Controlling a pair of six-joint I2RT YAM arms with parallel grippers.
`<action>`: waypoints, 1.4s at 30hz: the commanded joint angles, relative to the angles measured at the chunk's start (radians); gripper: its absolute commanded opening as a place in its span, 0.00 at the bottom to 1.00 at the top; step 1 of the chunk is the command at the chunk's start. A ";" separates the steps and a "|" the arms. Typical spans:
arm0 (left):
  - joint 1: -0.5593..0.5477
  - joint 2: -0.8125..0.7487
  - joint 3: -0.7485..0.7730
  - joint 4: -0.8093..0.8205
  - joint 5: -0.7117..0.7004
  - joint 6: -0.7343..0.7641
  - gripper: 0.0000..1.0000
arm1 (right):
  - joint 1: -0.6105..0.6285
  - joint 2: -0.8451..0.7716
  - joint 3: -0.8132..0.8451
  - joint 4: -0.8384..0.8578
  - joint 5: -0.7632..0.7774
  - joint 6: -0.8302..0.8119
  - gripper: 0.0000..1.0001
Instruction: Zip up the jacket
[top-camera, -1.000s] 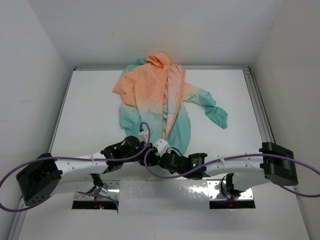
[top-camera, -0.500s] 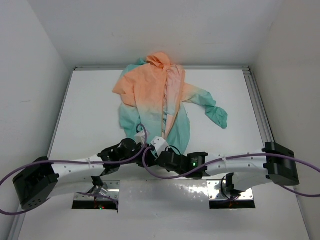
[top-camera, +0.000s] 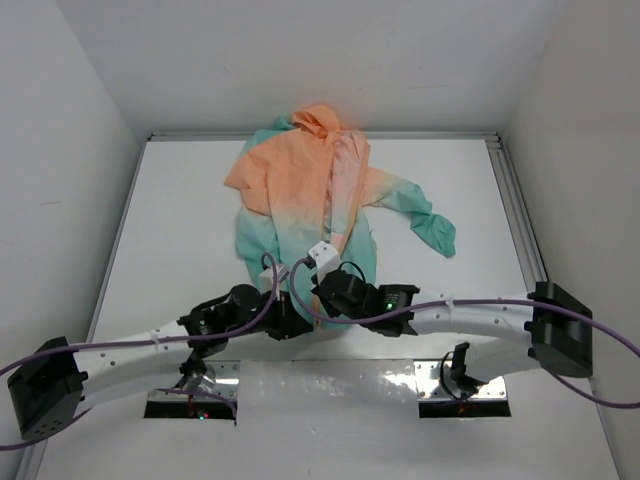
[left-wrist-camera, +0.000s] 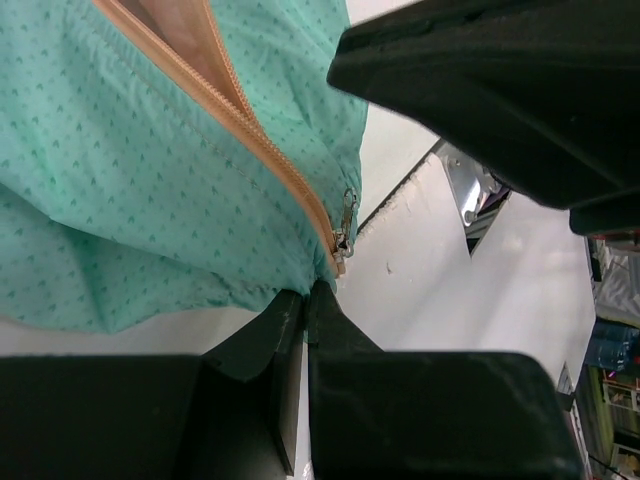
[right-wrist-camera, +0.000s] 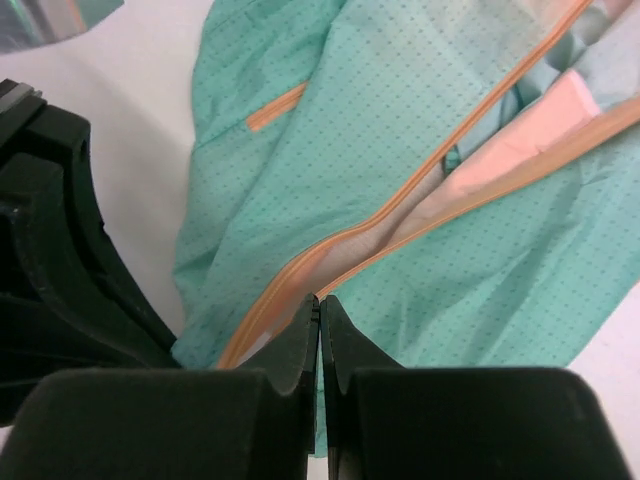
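Left claw (left-wrist-camera: 306, 292) clamped on jacket (left-wrist-camera: 130, 170) hem, right claw (right-wrist-camera: 319, 303) shut but empty above the jacket, forearms converging

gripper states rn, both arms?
Left gripper: closed, pinching the jacket hem below the zipper.
Right gripper: closed but empty, above the jacket at its zipper line.

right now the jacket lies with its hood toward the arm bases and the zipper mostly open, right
No: the top external view shows the jacket with its hood at the far side, away from the robot. The zipper is mostly open.
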 joint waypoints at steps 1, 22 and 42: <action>-0.011 -0.022 0.006 -0.013 -0.012 0.015 0.00 | 0.001 -0.036 -0.008 0.040 -0.053 0.056 0.00; -0.009 -0.068 -0.035 0.125 0.096 -0.035 0.00 | -0.302 -0.297 -0.451 0.626 -0.841 0.211 0.68; -0.009 -0.018 -0.014 0.143 0.091 -0.030 0.00 | -0.302 -0.237 -0.446 0.632 -0.863 0.228 0.49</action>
